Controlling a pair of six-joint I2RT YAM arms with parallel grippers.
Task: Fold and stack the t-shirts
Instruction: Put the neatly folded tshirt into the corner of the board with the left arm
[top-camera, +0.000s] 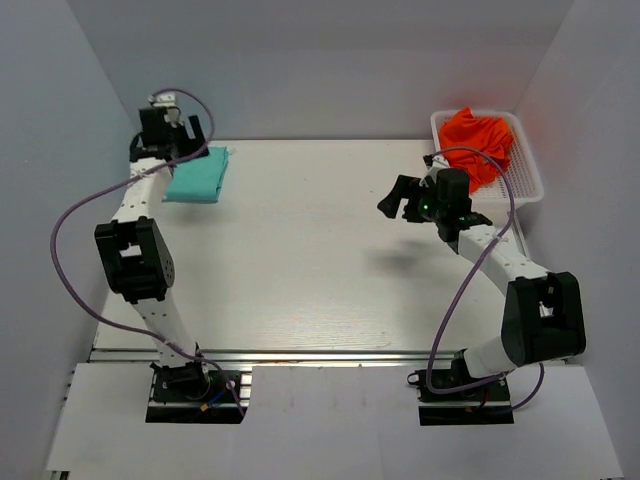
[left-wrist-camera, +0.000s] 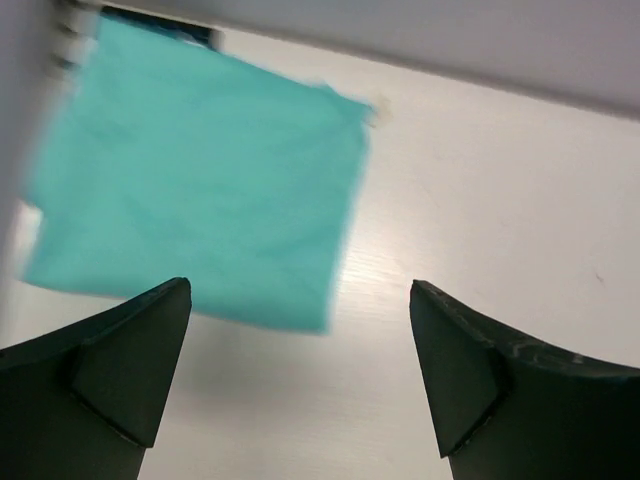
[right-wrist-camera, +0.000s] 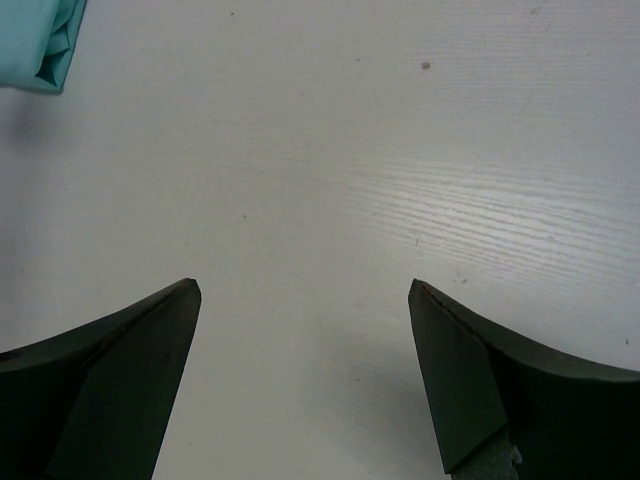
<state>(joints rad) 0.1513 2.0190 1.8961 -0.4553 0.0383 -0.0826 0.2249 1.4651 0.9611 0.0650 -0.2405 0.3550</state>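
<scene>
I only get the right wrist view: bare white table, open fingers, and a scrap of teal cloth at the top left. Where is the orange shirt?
Observer: The orange t-shirt lies crumpled and unfolded in the white basket at the far right corner of the table.
Operator: Is the teal one folded?
Observer: Yes. The teal t-shirt lies as a flat, folded rectangle at the far left.
Operator: Is the left arm holding it?
Observer: No. The left end effector is open and holds nothing; the shirt lies free on the table.
</scene>
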